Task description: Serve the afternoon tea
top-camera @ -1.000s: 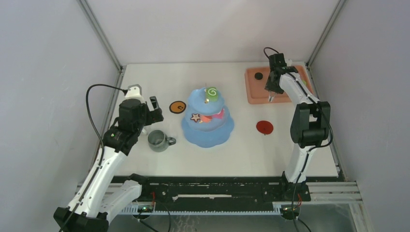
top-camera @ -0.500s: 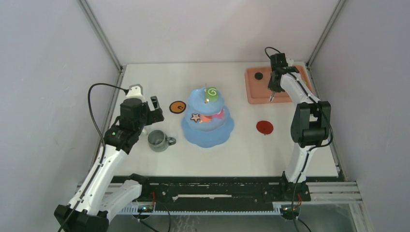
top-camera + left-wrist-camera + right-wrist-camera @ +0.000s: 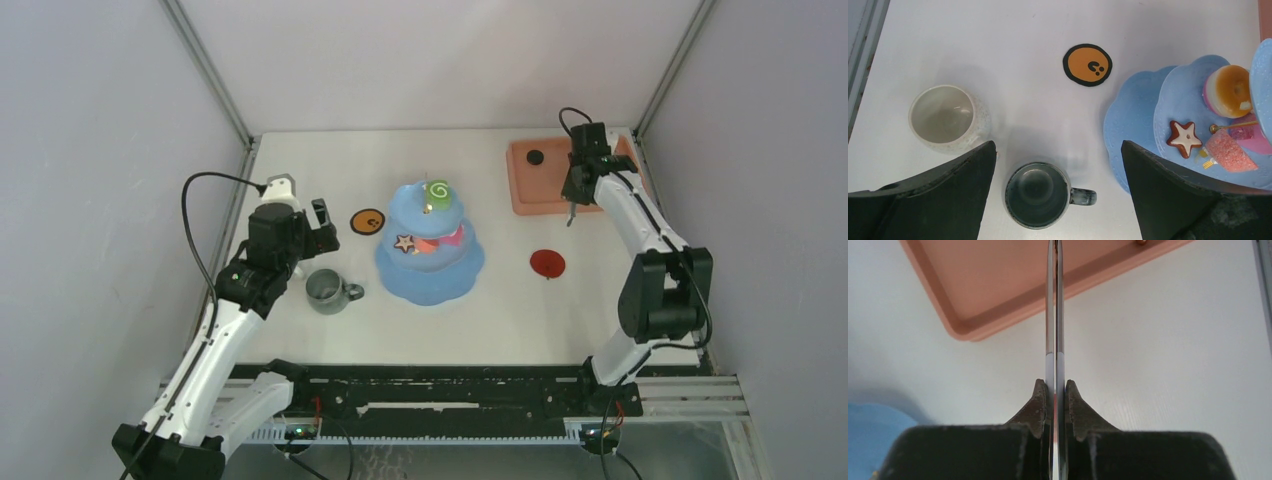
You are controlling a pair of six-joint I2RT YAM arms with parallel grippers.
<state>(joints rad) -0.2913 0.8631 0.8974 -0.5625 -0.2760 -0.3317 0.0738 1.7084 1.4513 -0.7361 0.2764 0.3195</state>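
The light blue three-tier cake stand (image 3: pixel 430 262) stands mid-table and shows in the left wrist view (image 3: pixel 1135 120). It holds a green swirl roll (image 3: pixel 437 190), a star cookie (image 3: pixel 1184 137), an orange tart (image 3: pixel 1230 91) and pink pastries. The grey-green mug (image 3: pixel 326 290) stands left of the stand. My left gripper (image 3: pixel 300 238) hovers open over that mug (image 3: pixel 1038 195), empty. A white mug (image 3: pixel 945 117) stands beside it. My right gripper (image 3: pixel 573 192) is shut on long metal tongs (image 3: pixel 1054 315), jaws (image 3: pixel 1054 390) pinching both blades together, over the tray's near edge.
The salmon-pink tray (image 3: pixel 535 190) lies at the back right with a small black item (image 3: pixel 536 157) on it; its corner shows in the right wrist view (image 3: pixel 998 290). An orange coaster (image 3: pixel 368 221) lies left of the stand and a red coaster (image 3: pixel 547 263) right of it.
My right arm has swung right and toward the near side, carrying the tongs from over the tray to its near edge. The left arm has hardly moved.
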